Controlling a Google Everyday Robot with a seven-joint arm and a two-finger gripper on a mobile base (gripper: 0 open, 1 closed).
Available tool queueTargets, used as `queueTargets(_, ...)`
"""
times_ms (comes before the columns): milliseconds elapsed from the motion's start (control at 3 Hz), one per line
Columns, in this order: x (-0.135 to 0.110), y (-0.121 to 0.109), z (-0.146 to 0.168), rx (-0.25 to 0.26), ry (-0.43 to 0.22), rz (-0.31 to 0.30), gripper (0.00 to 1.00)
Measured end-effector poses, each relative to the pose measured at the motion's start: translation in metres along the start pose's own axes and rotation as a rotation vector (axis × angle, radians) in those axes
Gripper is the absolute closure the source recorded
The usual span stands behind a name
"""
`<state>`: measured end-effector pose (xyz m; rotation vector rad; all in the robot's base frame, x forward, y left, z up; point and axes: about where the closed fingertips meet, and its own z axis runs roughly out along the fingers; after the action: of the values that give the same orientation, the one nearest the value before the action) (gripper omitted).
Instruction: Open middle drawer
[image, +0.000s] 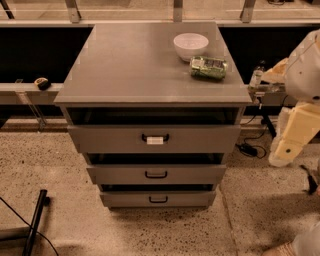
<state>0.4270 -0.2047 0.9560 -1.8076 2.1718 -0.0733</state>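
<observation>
While the arm (299, 127) stands right of the desk (150, 75), apart from it, the pincer (310, 180) hangs higher than the desk top at the right edge; whether it is spread or pressed together cannot be told. The middle drawer (200, 175) sits between the tagged top drawer (110, 139) and the bottom drawer (190, 199), its black handle (156, 174) untouched. A bowl (190, 45) and a green packet (208, 67) rest on the desk's far right.

White bowl (191, 44) beside green packet (208, 67) on grey cabinet top (135, 65), bottle (256, 76) at right, speckled floor (60, 175), black pole (35, 220) lower left
</observation>
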Motion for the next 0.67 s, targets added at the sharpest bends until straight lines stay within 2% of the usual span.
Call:
queueTargets(333, 0.001, -0.003, 0.007, -0.006, 0.008, 0.013, 0.00)
queueTargets(667, 0.004, 0.017, 0.046, -0.059, -0.049, 0.018, 0.00)
